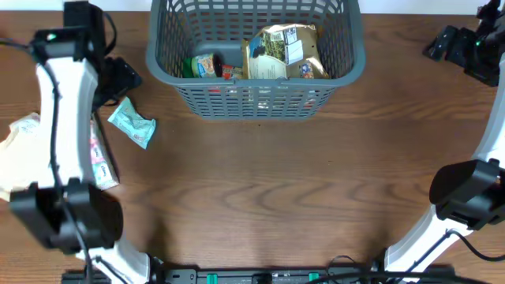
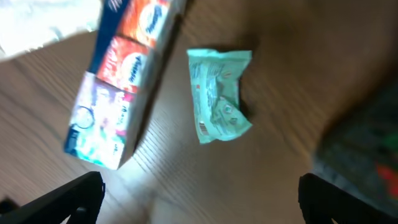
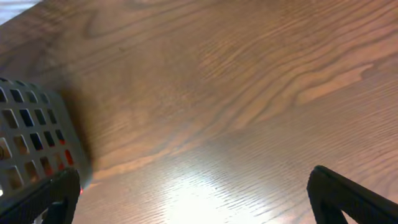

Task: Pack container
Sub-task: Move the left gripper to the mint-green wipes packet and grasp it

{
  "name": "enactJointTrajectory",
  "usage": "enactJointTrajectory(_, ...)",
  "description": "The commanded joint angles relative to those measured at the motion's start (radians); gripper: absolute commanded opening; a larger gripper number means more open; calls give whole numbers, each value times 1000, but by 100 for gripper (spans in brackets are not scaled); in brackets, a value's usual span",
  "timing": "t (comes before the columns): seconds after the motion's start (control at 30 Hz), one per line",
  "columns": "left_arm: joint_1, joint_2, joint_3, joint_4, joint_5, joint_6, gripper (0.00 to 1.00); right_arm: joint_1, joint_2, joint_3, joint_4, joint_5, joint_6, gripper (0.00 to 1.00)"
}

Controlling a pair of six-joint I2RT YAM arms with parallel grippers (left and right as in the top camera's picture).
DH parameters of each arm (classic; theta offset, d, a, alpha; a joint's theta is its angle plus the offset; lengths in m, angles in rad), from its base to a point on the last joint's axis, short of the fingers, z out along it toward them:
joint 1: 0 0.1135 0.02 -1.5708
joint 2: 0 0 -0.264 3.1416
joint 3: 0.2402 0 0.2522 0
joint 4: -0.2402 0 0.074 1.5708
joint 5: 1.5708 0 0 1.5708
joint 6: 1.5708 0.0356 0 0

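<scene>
spanning every view: brown wood-grain bench (image 1: pixel 276 181). the container (image 1: pixel 252 101), a grey-blue slotted basket, sits at the far edge of it around centre, upright. its corner also shows at the left of the right wrist view.

left arm (image 1: pixel 59 118) runs up the left side of the bench. left hand (image 2: pixel 202 199): fingers wide apart, nothing between them, hanging over bare wood just short of the loose items. right hand (image 3: pixel 199 196): fingers also spread, empty, above bare bench just beside the container's corner.

inside the container, right half: gold foil bag (image 1: pixel 282 51) with a label on it, leaning against the front wall. it is the biggest thing in there.

outside, left side of the bench: long multipack box (image 1: pixel 101 162) with orange, pink and blue panels, lying flat and partly under the left arm. white crinkled bag (image 1: pixel 20 142) at the far left edge, beside the box. can't tell if they touch.

teal pouch (image 1: pixel 132 123), small and crumpled, lies flat between the box and the container, close to the box but apart from it.

in the container's left half: green can (image 1: pixel 203 66), with a small red item (image 1: pixel 231 72) between it and the gold bag. too small to read.
</scene>
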Motion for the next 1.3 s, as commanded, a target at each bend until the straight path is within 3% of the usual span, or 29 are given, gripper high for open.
enactJointTrajectory(0.0, 6, 88, 10, 6, 21, -50, 98, -6, 10, -3, 2, -3, -7, 99)
enactJointTrajectory(0.3, 6, 217, -5, 97, 48, -39, 98, -6, 10, -3, 3, 1, -34, 99)
enactJointTrajectory(1.27, 38, 220, -319, 394, 49, -61, 98, -7, 10, -3, -8, 4, -49, 99)
